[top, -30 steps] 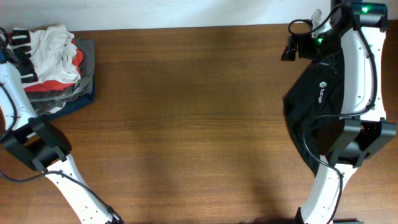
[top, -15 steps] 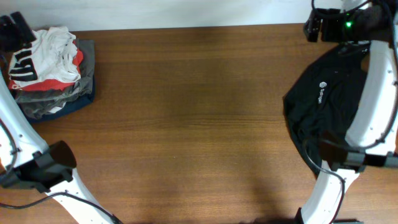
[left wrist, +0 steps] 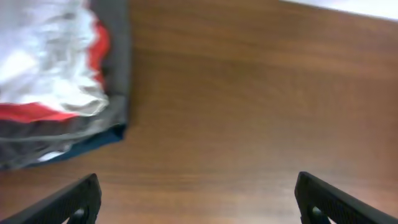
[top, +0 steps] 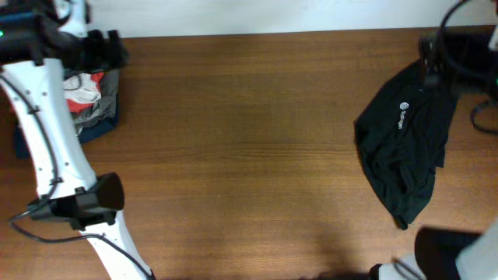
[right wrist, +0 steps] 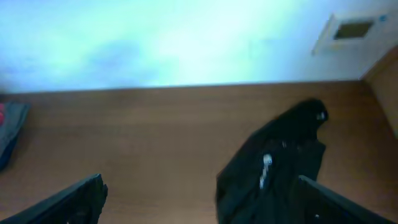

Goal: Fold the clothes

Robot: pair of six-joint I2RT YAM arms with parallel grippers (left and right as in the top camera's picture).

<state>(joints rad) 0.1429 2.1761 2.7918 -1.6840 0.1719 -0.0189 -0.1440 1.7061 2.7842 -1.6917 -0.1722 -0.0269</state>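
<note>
The white T-shirt (left wrist: 43, 56) lies crumpled on top of a pile of clothes at the table's far left, over red, grey and navy layers. In the overhead view my left arm covers most of it, so only a white and red patch (top: 80, 87) shows. My left gripper (left wrist: 199, 205) is open and empty over bare wood just right of the pile; from above it (top: 109, 50) hovers at the pile's back right corner. The black garment (top: 405, 152) with a small white logo (top: 402, 118) lies spread out at the right. My right gripper (right wrist: 208, 202) is open and empty, high above the garment's (right wrist: 280, 162) back right end.
The wooden table (top: 241, 148) runs between the pile and the black garment. A white wall (right wrist: 155, 37) stands behind the table's back edge. My left arm's elbow (top: 85, 204) hangs over the front left. My right arm is a dark blur (top: 467, 58) at the back right corner.
My left gripper has opened, let go of the white T-shirt on the pile and swung right to the pile's edge. My right arm has pulled away to the right.
</note>
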